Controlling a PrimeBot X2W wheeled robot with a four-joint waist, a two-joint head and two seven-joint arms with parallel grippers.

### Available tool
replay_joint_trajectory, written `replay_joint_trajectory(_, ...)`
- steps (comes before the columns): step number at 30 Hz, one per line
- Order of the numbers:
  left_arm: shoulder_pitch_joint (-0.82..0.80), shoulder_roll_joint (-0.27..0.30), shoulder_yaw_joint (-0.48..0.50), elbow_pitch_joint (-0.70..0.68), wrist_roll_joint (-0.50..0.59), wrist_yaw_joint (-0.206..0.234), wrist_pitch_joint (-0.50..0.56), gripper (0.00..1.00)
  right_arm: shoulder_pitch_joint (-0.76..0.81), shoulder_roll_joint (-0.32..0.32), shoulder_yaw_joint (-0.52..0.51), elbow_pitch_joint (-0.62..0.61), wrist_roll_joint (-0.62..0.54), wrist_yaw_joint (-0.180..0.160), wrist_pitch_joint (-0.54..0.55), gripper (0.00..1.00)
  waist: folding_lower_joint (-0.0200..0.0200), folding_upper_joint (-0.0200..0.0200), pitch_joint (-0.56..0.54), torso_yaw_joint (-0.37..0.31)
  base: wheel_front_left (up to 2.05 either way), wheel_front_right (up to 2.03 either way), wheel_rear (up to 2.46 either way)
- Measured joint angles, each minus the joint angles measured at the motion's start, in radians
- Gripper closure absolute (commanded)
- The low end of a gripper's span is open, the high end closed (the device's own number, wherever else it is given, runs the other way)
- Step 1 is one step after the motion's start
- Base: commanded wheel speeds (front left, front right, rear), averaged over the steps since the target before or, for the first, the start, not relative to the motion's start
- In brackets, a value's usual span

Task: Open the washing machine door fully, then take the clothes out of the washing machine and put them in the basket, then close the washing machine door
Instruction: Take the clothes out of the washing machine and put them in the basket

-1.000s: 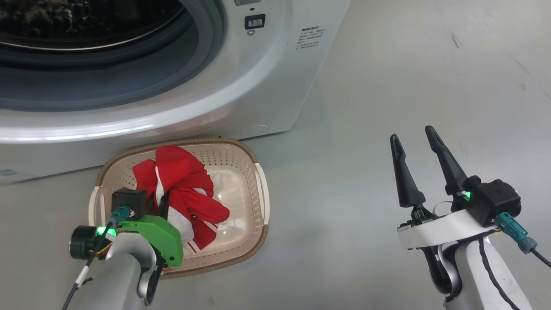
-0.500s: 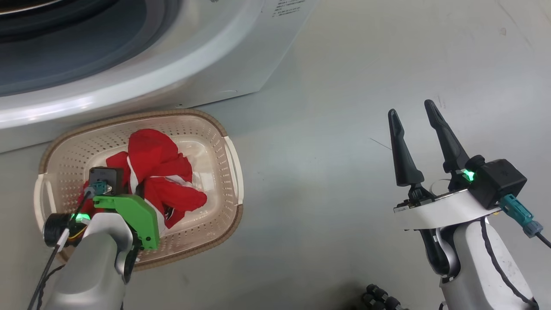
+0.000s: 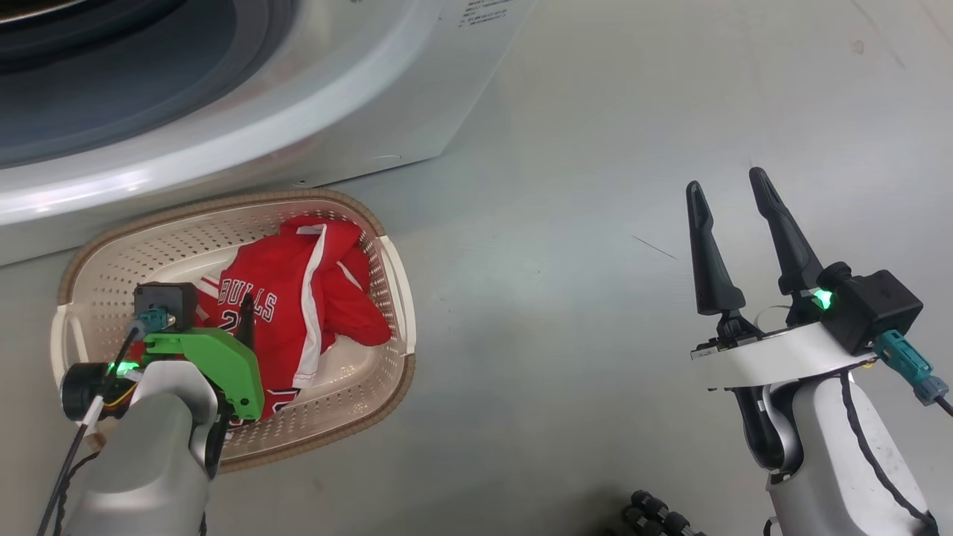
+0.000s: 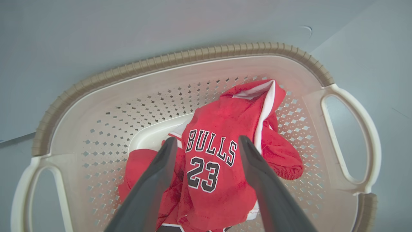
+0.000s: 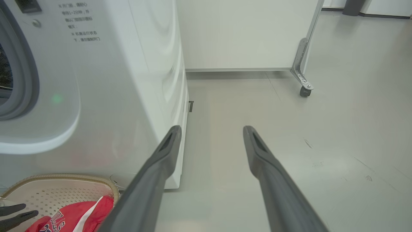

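The cream basket (image 3: 393, 283) (image 4: 180, 64) stands on the floor just in front of the white washing machine (image 3: 313, 112) (image 5: 128, 96). The clothes, a red jersey (image 3: 298, 298) (image 4: 222, 174) marked BULLS 23, lie loose inside it. My left gripper (image 4: 207, 141) hangs open right above the jersey, holding nothing; in the head view one of its fingers (image 3: 246, 324) shows over the red cloth. Off to the right my right gripper (image 3: 733, 197) (image 5: 211, 129) stands open and empty above bare floor. The drum opening (image 3: 112, 89) is dark. The washing machine door is out of view.
A white panel on a caster wheel (image 5: 304, 91) stands behind the machine's right side. A black ribbed cable (image 3: 655, 517) lies at the head view's bottom edge. Grey floor (image 3: 566, 298) stretches between the basket and my right arm.
My left gripper has opened and let go of the jersey, which dropped and spread out in the basket. The head camera tilted down. The right gripper stayed open.
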Motion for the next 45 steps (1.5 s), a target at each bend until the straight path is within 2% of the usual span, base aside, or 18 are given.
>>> replay_joint_trajectory(9,-0.008,-0.02,0.006,0.001,-0.001,-0.007,-0.125,0.0,0.0,0.0,-0.018,0.027,-0.003,-0.001,0.0,0.0,0.0,0.0,-0.048,0.046,0.0,0.0,0.0)
replay_joint_trajectory(14,-0.007,-0.044,0.018,-0.026,-0.006,-0.009,-0.145,0.0,0.002,-0.011,-0.037,0.031,-0.014,-0.001,0.0,0.0,0.0,0.0,-0.084,0.085,0.0,0.0,0.0)
replay_joint_trajectory(20,0.0,-0.046,0.034,-0.077,-0.01,-0.008,-0.146,0.0,0.006,-0.024,-0.048,0.041,-0.03,-0.001,0.0,0.0,0.0,0.0,-0.132,0.14,0.0,0.0,0.0)
replay_joint_trajectory(29,0.047,-0.053,0.068,-0.297,0.026,0.009,-0.146,0.0,0.05,-0.047,-0.074,0.061,-0.037,-0.001,0.0,0.0,0.0,0.0,-0.215,0.224,0.0,0.0,0.0)
replay_joint_trajectory(40,0.169,-0.059,0.073,-0.459,0.08,0.019,-0.145,0.0,0.092,-0.053,-0.091,0.072,-0.043,-0.01,0.0,0.0,0.0,0.0,-0.315,0.305,0.0,0.0,0.0)
replay_joint_trajectory(45,0.242,-0.058,0.078,-0.523,0.089,0.036,-0.145,0.0,0.126,-0.052,-0.091,0.082,-0.046,-0.01,0.0,0.0,0.0,0.0,-0.37,0.332,0.0,0.0,0.0)
